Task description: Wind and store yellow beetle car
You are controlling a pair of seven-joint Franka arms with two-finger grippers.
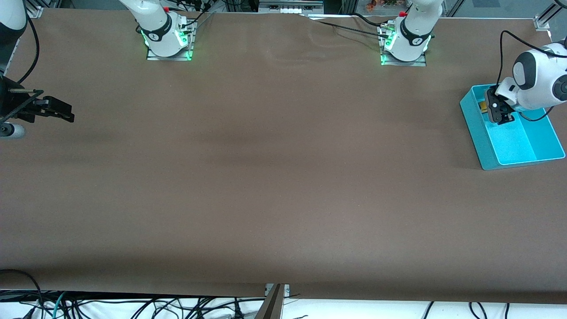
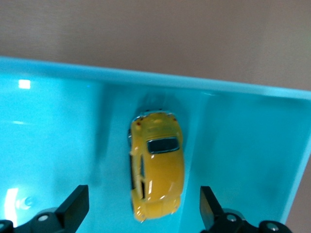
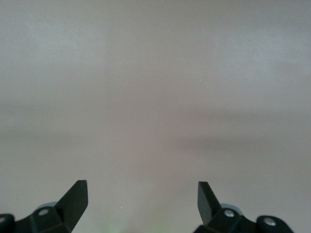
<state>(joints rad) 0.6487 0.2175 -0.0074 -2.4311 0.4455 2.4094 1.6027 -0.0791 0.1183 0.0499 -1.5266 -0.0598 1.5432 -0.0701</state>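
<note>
- Left end effector hangs over the turquoise bin, fingers apart around nothing.
- Yellow beetle car lies inside the bin beside its wall, apparently stored.
- Right end effector waits, fingers apart, over bare tabletop.

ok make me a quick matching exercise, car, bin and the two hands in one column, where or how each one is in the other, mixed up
1. yellow beetle car
2. blue bin
3. left hand
4. right hand

A. open, over bare table at the right arm's end
B. open, above the car
C. lying inside the bin, free of any hand
D. on the table at the left arm's end

Pairs: 1-C, 2-D, 3-B, 4-A
</note>
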